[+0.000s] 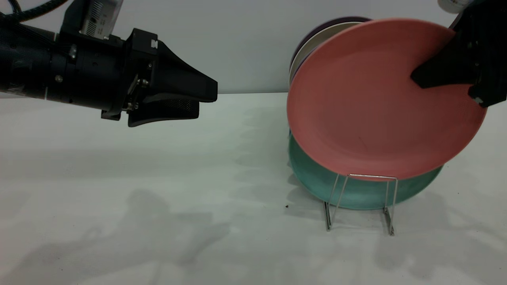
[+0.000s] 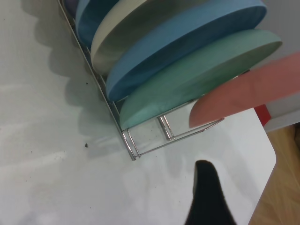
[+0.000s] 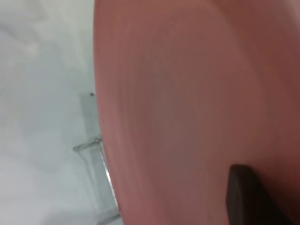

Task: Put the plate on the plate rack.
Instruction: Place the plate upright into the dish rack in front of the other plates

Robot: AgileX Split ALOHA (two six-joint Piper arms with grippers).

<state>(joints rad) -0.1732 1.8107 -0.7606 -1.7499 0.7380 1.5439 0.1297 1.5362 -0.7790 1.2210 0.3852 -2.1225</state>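
Note:
The salmon-pink plate (image 1: pixel 368 107) hangs tilted in the air over the front of the wire plate rack (image 1: pixel 360 202). Its lower edge is level with the top of the rack's front loop. My right gripper (image 1: pixel 420 77) is shut on the plate's upper right rim; one finger (image 3: pixel 243 187) lies on the plate's face (image 3: pixel 187 103). The plate's edge (image 2: pixel 253 91) also shows in the left wrist view, in front of the rack's empty front loops (image 2: pixel 140 145). My left gripper (image 1: pixel 206 101) is open and empty, held above the table well to the left of the rack.
A teal-green plate (image 1: pixel 356 194) stands in the rack right behind the pink one. Behind it stand blue plates (image 2: pixel 178 42), a cream plate (image 1: pixel 313 43) and a purple one (image 1: pixel 344 19). The table's edge (image 2: pixel 267 154) is close to the rack's far side.

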